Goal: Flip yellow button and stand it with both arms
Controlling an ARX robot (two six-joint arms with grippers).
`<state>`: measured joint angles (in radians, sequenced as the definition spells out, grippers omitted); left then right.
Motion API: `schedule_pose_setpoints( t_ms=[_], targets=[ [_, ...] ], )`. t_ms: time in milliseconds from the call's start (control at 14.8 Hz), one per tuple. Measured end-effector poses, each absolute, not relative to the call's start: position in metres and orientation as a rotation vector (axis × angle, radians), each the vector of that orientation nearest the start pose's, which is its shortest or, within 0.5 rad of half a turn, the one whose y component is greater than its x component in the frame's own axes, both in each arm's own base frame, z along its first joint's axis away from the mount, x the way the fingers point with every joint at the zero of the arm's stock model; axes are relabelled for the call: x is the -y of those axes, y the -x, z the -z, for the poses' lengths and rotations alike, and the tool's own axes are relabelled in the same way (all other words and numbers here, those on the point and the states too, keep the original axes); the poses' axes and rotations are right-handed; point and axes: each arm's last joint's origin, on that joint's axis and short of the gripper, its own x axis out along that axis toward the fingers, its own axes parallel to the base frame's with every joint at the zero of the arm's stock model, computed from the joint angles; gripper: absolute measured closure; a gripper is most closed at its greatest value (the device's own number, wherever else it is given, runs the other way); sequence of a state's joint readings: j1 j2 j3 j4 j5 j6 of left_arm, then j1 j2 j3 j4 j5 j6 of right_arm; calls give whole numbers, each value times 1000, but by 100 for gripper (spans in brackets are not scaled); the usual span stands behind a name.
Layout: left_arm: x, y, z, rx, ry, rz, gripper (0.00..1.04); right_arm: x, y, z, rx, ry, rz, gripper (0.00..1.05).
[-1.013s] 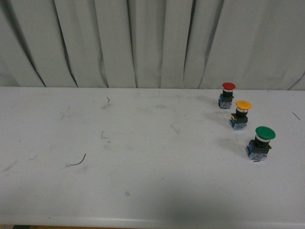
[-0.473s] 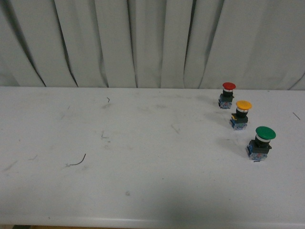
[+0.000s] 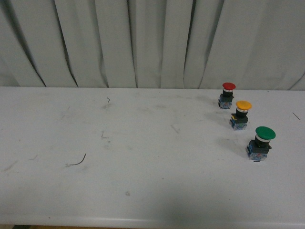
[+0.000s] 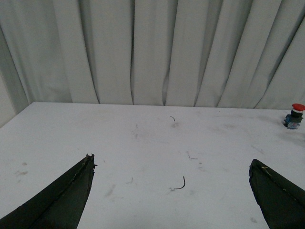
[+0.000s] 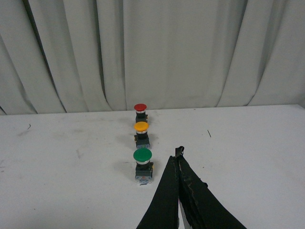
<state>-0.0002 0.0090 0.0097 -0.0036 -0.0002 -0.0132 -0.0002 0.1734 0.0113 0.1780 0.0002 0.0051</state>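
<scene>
Yellow button stands cap-up on the white bench between the red switch and green switch – so the clenched right tool should spread and come in sideways, clear of both neighbours, while the released left tool waits to receive – that's my judgement

You look at a white table with scuff marks, a pleated grey curtain behind, soft even light
</scene>
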Motion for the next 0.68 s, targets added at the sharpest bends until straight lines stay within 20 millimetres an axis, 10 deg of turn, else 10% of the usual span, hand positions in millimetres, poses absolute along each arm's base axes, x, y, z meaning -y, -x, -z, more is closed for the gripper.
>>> schedule_pose_setpoints(
  t_ms=[675],
  targets=[
    [0,-98,-166,-2,13,0,7,0,-97,-167,4,-3,1,93]
  ],
)
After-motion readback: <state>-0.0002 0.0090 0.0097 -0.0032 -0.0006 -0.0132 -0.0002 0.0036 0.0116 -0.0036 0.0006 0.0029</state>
